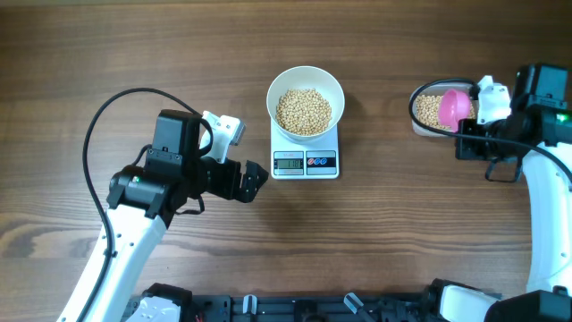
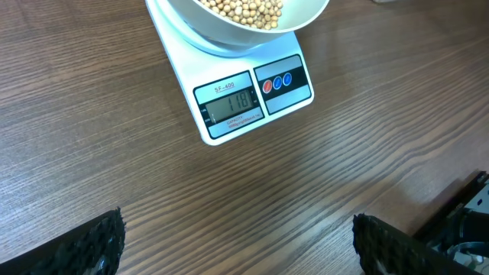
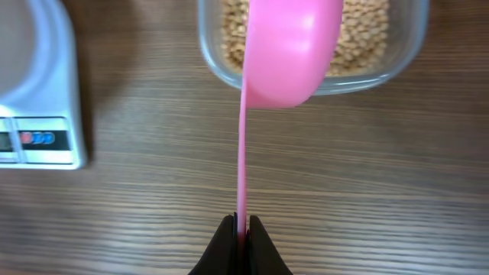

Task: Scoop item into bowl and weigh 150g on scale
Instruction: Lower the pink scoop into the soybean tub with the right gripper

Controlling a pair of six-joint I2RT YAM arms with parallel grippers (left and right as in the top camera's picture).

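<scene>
Tan beans [image 1: 303, 110] fill the white bowl [image 1: 306, 83], which stands on the white scale [image 1: 305, 163]; its display [image 2: 228, 105] is lit. My left gripper [image 1: 253, 182] hovers open just left of the scale, its fingertips [image 2: 98, 243] wide apart over bare wood. My right gripper [image 3: 242, 224] is shut on the thin handle of a pink scoop [image 3: 288, 47], [image 1: 454, 109]. The scoop's cup hangs over the near rim of a clear container [image 3: 412, 57] holding more beans [image 1: 430, 110].
The clear container [image 1: 418, 121] sits at the far right of the wooden table [image 1: 393, 224]. The left arm's black cable [image 1: 103, 116] loops over the table's left side. A dark rail [image 1: 268, 309] runs along the front edge.
</scene>
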